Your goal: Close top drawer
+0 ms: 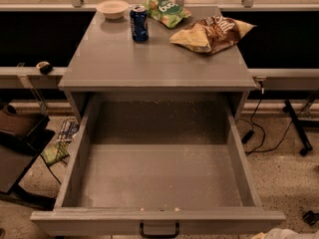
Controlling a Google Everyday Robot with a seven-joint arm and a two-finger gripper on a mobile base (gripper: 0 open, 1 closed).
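Top drawer (pixel 159 183) fully open; pale sliver, likely end effector (pixel 285 233), bottom-right corner.

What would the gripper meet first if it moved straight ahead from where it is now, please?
Probably the drawer front, near its right corner. Only a pale sliver of the gripper shows at the bottom right edge, just in front of that panel, so its exact heading is unclear.

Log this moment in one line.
drawer: fully open | handle: untouched | gripper: bottom-right edge, right of handle
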